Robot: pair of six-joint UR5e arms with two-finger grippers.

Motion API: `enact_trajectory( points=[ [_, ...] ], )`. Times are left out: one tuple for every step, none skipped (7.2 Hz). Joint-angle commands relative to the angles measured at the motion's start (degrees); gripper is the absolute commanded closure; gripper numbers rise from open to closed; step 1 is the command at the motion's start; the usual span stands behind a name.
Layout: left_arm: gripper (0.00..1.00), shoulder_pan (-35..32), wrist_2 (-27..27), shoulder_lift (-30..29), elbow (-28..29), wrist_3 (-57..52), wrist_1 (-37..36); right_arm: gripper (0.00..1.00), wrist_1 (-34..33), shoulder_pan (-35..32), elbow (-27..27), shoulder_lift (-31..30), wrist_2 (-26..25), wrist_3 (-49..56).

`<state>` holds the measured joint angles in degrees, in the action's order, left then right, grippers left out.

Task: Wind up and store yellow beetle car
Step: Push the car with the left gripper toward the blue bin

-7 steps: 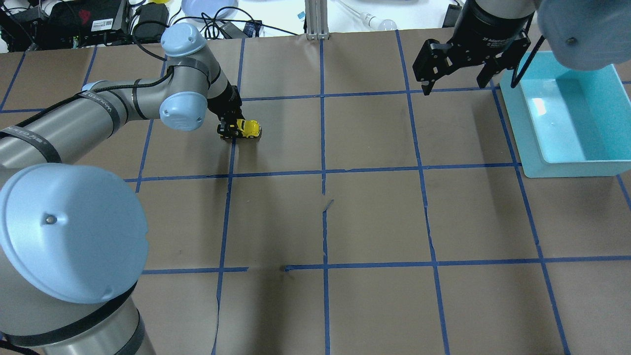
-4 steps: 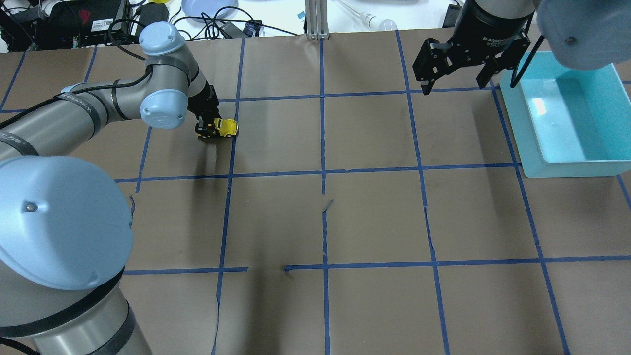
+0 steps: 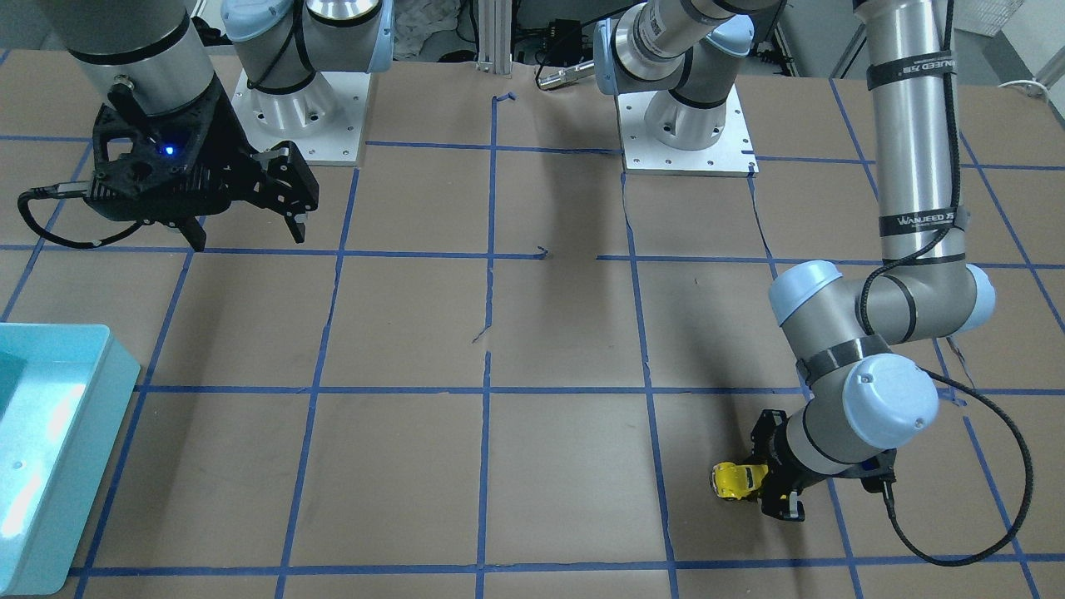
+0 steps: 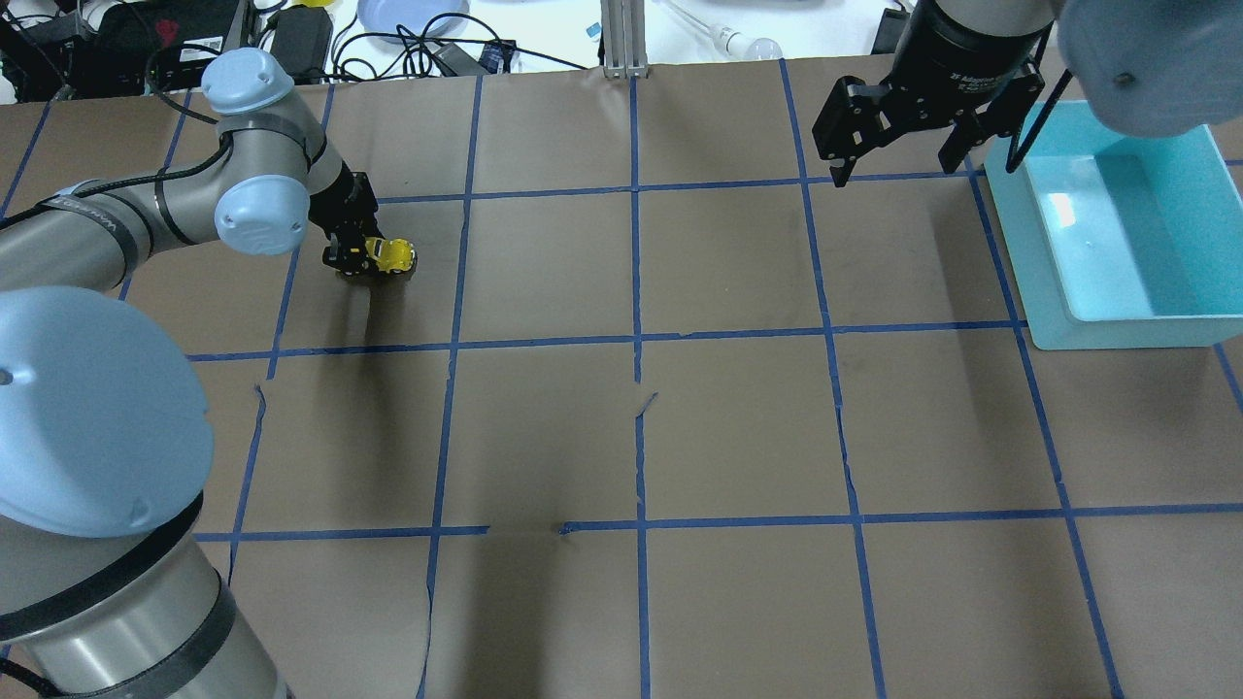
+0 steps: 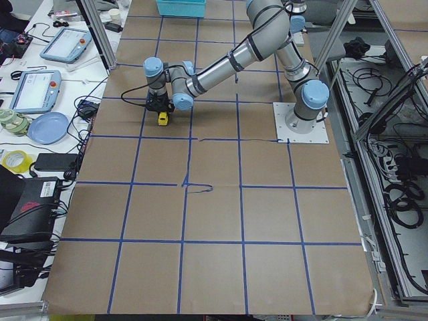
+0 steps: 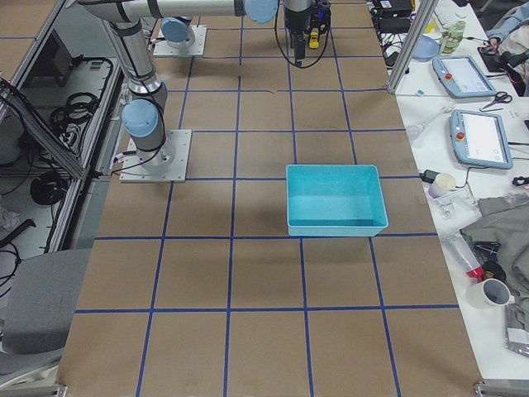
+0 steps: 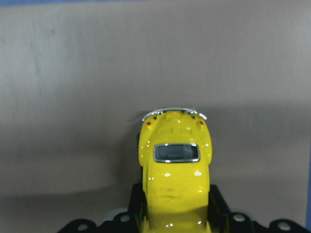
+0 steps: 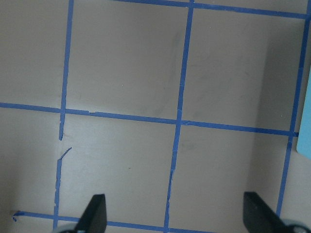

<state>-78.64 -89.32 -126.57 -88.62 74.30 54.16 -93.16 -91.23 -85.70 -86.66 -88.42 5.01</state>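
While my left gripper (image 4: pixel 357 256) pinches one end of the yellow beetle car (image 4: pixel 394 255), it may twist loose or skid unwound; right gripper (image 3: pixel 250 235) gapes wide.

Left end effector (image 4: pixel 363 257) clamped low; right end effector (image 4: pixel 893 170) spread, raised.

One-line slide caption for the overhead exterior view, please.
Left gripper holds the yellow beetle car low at far left; right gripper hangs open beside the teal bin.
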Motion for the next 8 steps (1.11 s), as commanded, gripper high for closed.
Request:
enact_trajectory(
  points=[
    [1.00, 3.48, -0.24, -0.34, -0.06, -6.77, -0.11, 0.00, 0.00, 0.00, 0.00, 0.00, 0.00, 0.00],
    [1.00, 4.71, -0.24, -0.61, -0.15, -8.28, -0.28, 0.00, 0.00, 0.00, 0.00, 0.00, 0.00, 0.00],
    [1.00, 5.24, -0.33, -0.44, -0.24, -8.03, 0.07, 0.00, 0.00, 0.00, 0.00, 0.00, 0.00, 0.00],
    [0.29, 5.16, 0.46, 0.61, 0.20, -6.55, -0.71, 0.00, 0.00, 0.00, 0.00, 0.00, 0.00, 0.00],
    [0.13, 4.81, 0.29, 1.40, 0.29, -6.45, -0.72, 0.00, 0.00, 0.00, 0.00, 0.00, 0.00, 0.00],
    [0.11, 4.81, 0.46, 1.93, 0.55, -6.45, -0.81, 0.00, 0.00, 0.00, -0.09, 0.00, 0.00, 0.00],
    [0.08, 4.02, 0.72, 3.24, 0.90, -7.23, -0.90, 0.00, 0.00, 0.00, -0.09, 0.00, 0.00, 0.00],
    [0.08, 3.76, 0.73, 5.87, 1.17, -10.55, -0.72, 0.00, 0.00, 0.00, 0.00, 0.00, 0.00, 0.00]
  ],
)
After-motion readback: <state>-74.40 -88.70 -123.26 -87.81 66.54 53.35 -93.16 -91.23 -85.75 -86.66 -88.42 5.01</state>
